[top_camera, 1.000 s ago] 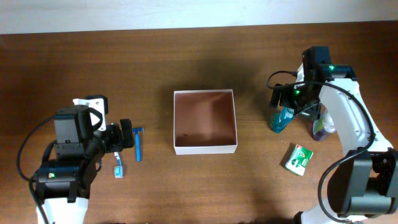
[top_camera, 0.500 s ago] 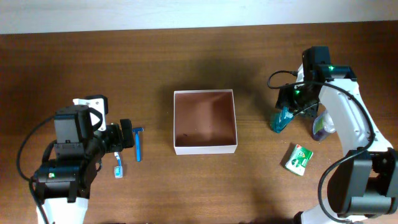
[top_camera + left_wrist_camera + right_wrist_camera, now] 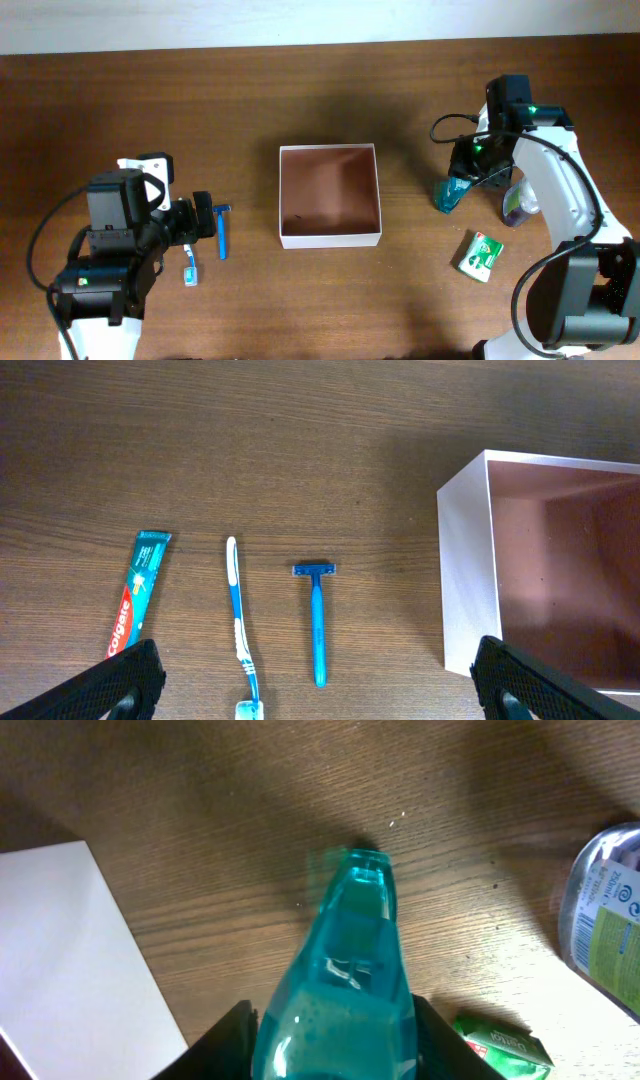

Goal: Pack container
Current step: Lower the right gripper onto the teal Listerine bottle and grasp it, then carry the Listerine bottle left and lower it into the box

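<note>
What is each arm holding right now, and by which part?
Right gripper holds the teal bottle by its wide end, jaws on either side. Left gripper is open, holding nothing.

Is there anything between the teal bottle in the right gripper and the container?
Nothing visible. Only bare table lies between the teal bottle and the container, whose right wall faces it.

Overhead view is evenly lit but dimmish, w/ a soft dark shadow on the table (image 3: pixel 350 110) just beyond the container (image 3: pixel 281 195). Left wrist view is sharp under flat light. Right wrist view has the teal bottle (image 3: pixel 345 970) close to the lens & slightly soft, w/ small highlights, dark shadow top right, brighter wood lower right.
</note>
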